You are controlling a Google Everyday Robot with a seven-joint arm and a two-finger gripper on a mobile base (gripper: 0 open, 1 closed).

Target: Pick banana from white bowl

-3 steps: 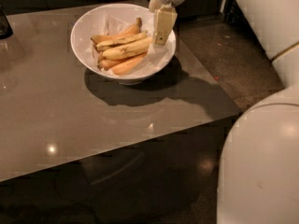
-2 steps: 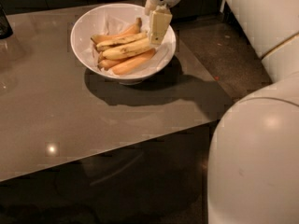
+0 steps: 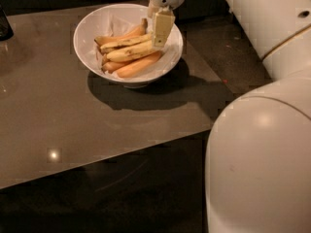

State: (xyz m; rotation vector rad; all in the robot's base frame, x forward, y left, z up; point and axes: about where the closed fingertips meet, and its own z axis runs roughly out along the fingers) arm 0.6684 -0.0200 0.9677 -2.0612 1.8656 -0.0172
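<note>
The hand [image 3: 160, 39] hangs inside the white bowl [image 3: 91, 27] on the surface [image 3: 58, 115], at the banana's [image 3: 130, 52] right end; it is not gripping yet.

One camera only, high on the robot's side, looks down and forward across the table [image 3: 58, 110]; the arm [image 3: 257, 169] crowds the near right, and the gripper [image 3: 161, 37] hangs over the white bowl [image 3: 83, 30], far centre.

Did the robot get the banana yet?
Not yet. The pincer is down over the right side of the white bowl, at the end of the pale banana. That banana lies among the other bananas in the bowl. Gripping and lifting it out are left.
</note>
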